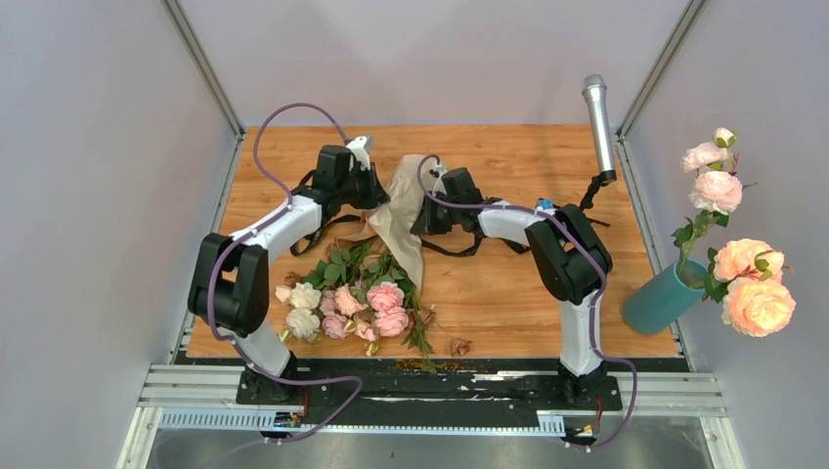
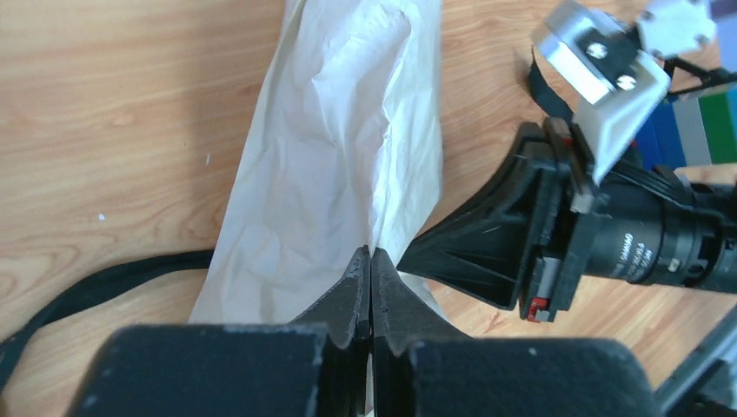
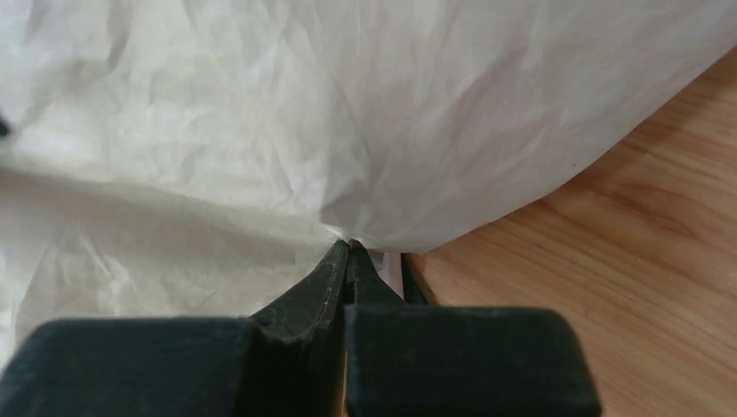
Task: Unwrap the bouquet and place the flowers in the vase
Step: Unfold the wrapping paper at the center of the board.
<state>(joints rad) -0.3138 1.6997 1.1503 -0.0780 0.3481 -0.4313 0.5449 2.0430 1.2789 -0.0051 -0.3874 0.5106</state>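
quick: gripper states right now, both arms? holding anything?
Left gripper: closed, pinching the kraft paper.
Right gripper: closed, pinching the same paper.

We see small pink and cream roses on leafy green stems (image 1: 344, 298) lying partly wrapped, near left. Crumpled tan kraft paper (image 1: 404, 217) rises just beyond them, and a teal cylindrical vase (image 1: 657, 301) leans at the right edge.

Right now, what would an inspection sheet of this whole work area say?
Surface: wooden table, dried bits near front edge.
Job's things: flowers lie partly wrapped near-left; vase tilted beyond right edge, holding peach roses.
Clutter: black ribbon loose; microphone far right.
Tools: left tool and right tool both shut on kraft paper.
Cables: purple cables along arms.
Surroundings: plain grey walls.
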